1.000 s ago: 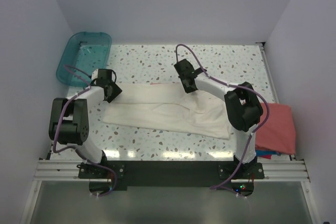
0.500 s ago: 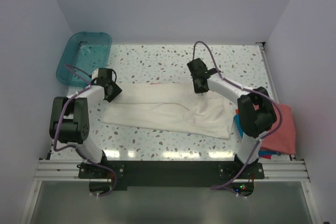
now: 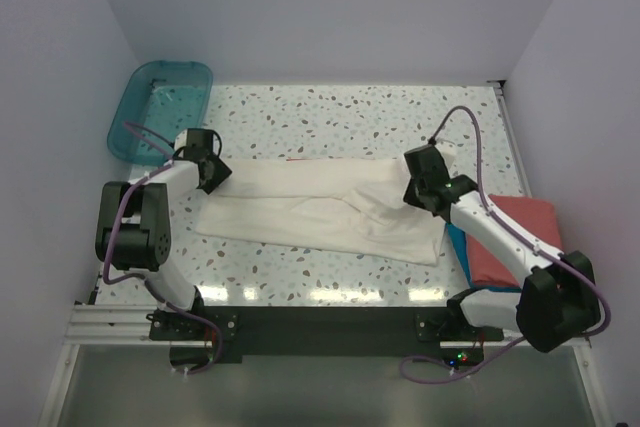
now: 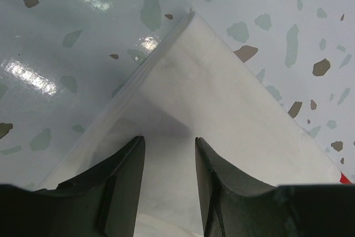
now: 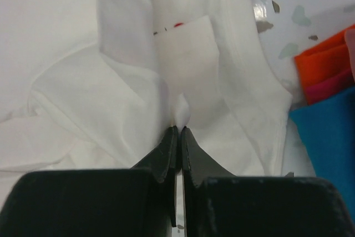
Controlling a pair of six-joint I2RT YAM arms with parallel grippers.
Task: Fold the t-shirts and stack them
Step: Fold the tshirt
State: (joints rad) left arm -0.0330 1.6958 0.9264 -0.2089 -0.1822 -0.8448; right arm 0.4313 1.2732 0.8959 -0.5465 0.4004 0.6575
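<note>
Top external: cream-white t-shirt (image 3: pixel 320 212) lies lengthwise left-right; right end effector (image 3: pixel 412 197) pinches it, left end effector (image 3: pixel 218 175) parted.

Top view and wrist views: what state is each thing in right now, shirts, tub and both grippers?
white t-shirt: lying flat, folded into a long band, not finished
red t-shirt: folded, at the table's right edge
blue t-shirt: under the red t-shirt, mostly hidden
tub: open side up, nothing visible inside
left gripper: open, over the white t-shirt's corner
right gripper: shut on a pinch of the white t-shirt
</note>
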